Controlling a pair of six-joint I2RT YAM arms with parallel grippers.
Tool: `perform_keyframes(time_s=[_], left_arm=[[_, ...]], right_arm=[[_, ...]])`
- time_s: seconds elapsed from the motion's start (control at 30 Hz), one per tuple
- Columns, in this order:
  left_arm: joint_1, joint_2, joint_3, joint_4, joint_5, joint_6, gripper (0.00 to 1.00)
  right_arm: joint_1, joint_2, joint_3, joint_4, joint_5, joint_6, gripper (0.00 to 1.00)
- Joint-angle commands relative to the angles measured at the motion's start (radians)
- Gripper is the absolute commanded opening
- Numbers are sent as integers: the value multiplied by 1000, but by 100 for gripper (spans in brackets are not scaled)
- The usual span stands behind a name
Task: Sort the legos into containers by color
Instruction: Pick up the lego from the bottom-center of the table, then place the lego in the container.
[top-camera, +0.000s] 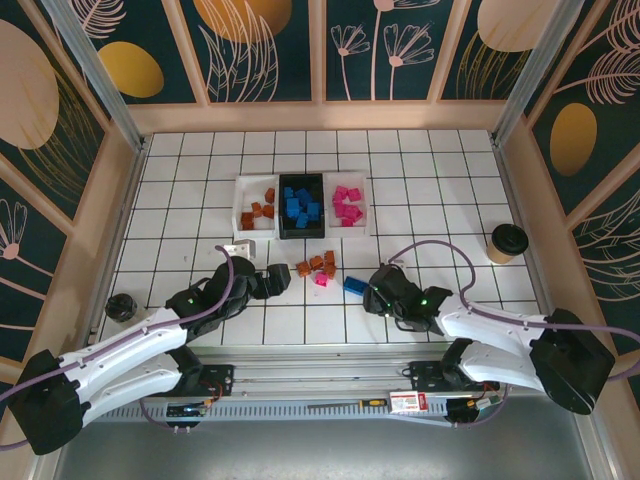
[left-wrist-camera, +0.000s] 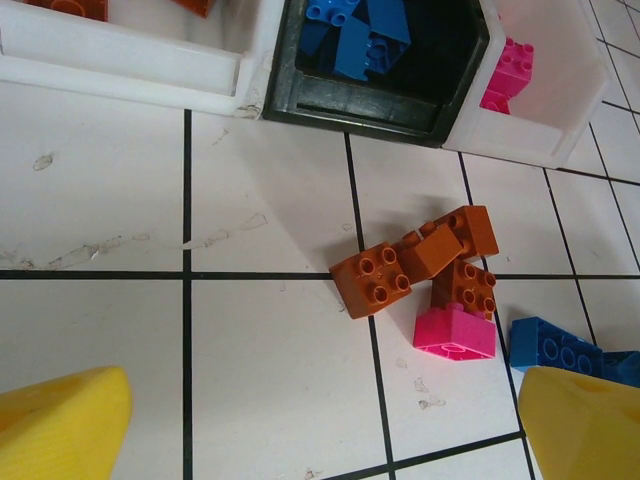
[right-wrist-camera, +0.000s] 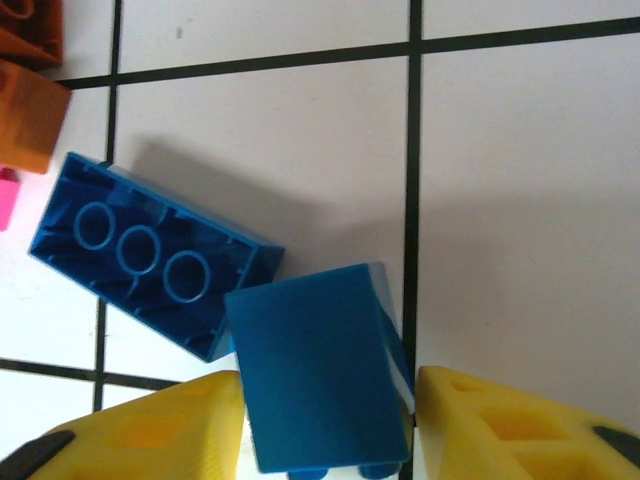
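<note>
The left gripper (top-camera: 277, 280) hangs low over the tiles just left of the loose legos (top-camera: 316, 267), and its wrist view shows its yellow fingers (left-wrist-camera: 60, 420) spread wide with nothing between them. That little heap, a few brown bricks and one pink brick (left-wrist-camera: 455, 333), lies near the trays. To its right the right gripper (top-camera: 370, 297) is down at the floor. Its fingers (right-wrist-camera: 150, 435) stand narrow about a small blue brick (right-wrist-camera: 320, 380), the left one touching it. I cannot tell whether they actually clamp it. A longer blue brick (right-wrist-camera: 150, 255) lies upside down just beside it. Farther off, the three trays sit side by side touching: a white tray (top-camera: 238, 210) with brown bricks, a black tray (top-camera: 301, 235) with blue, and another white tray (top-camera: 364, 205) with pink. A cup (top-camera: 507, 243) stands well off to the right.
</note>
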Motion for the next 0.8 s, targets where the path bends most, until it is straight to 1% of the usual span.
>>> perform_keyframes(time_s=[0.0,0.13,0.17,0.23,0.3,0.4,0.5,0.57,0.63,0.77], left_arm=[[0,5,-1,18,3,-11,99],[0,10,3,16,3,-8,99],[1,10,3,17,3,-9,99],[0,8,2,16,3,-8,99],[0,5,4,11,0,-8,99],[0,-6,4,-1,-10,-8,99],[0,-17,3,-12,-23,-10,99],[0,-24,1,-14,-25,-14,99],[0,-27,-2,-12,-26,-16,99],[0,-31,-2,-22,-24,-19,99]], right_arm=[[6,20,5,6,65,9,47],[1,46,11,15,87,1,44],[-1,47,13,20,88,-2,40],[-7,47,26,4,107,-14,29],[-10,31,51,-30,141,-36,24],[-10,-19,125,-67,166,-100,20],[-11,-16,223,-27,122,-200,18],[-11,47,306,13,76,-258,18],[-10,153,406,61,34,-308,17],[-30,388,605,151,-17,-360,17]])
